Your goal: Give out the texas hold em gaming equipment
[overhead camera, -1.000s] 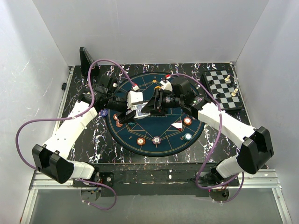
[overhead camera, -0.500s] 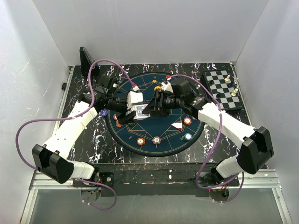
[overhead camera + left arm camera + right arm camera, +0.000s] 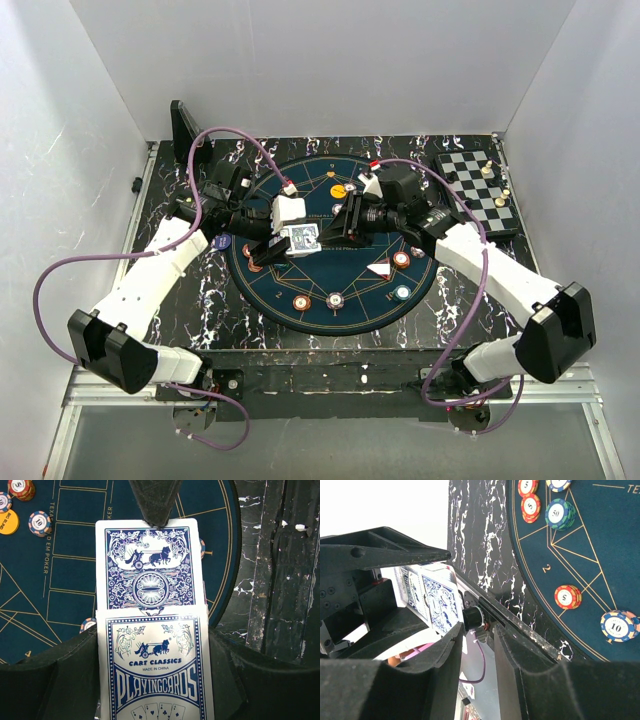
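My left gripper is shut on a blue-and-white playing-card pack, held above the mat's left half. One blue-backed card sticks halfway out of the pack's top. A black finger of my right gripper touches that card's far edge. In the right wrist view my right gripper is open; the card lies just outside its left finger, not between the jaws. Striped chips, a yellow disc and a red-white triangle marker lie on the mat.
The round dark-blue mat covers the middle of the marbled black table. A chessboard with small pieces sits at the back right. A black upright block stands at the back left. Purple cables arch over both arms.
My right arm has drawn back to the right and its jaws have narrowed. The card now shows pulled partway out of the pack. The left arm has stayed put.
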{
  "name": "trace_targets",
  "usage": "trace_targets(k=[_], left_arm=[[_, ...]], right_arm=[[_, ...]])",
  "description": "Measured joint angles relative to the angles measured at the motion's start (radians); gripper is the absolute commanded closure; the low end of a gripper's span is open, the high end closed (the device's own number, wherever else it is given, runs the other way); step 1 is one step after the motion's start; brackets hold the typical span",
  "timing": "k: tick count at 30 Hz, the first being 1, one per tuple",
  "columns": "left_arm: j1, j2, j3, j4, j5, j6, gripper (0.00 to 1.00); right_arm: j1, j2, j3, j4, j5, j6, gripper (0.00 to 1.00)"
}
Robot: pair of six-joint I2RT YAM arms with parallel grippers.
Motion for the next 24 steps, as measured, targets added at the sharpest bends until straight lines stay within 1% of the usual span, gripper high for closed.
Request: trace_targets(k=[1, 4, 7, 9, 13, 16, 22, 24], left_arm=[[0.0, 0.0, 0.0, 0.0, 0.0, 0.0, 0.54], [0.0, 0.0, 0.0, -0.001, -0.001, 0.0, 0.54], [0.0, 0.0, 0.0, 0.0, -0.001, 0.0, 0.54], [0.0, 0.0, 0.0, 0.0, -0.001, 0.0, 0.54], [0.0, 0.0, -0.004, 0.005, 0.001, -0.006, 0.54], [0.0, 0.0, -0.006, 0.011, 0.008, -0.025, 0.54], [0.0, 0.0, -0.005, 0.032, 0.036, -0.083, 0.54], [0.0, 0.0, -0.005, 0.041, 0.045, -0.1, 0.55]], right_arm=[[-0.001, -0.003, -0.006, 0.0, 0.002, 0.0, 0.59], [-0.005, -0.009, -0.016, 0.004, 0.001, 0.004, 0.46], [-0.005, -0.019, -0.025, 0.015, -0.001, 0.011, 0.37], [-0.006, -0.04, -0.042, 0.029, -0.001, 0.014, 0.34], [-0.005, -0.084, -0.057, 0.061, -0.006, 0.02, 0.32], [0.001, -0.074, -0.047, 0.091, -0.021, 0.023, 0.3], [0.061, 0.069, 0.046, 0.091, -0.04, 0.018, 0.3], [0.08, 0.104, 0.059, 0.09, -0.045, 0.018, 0.32]])
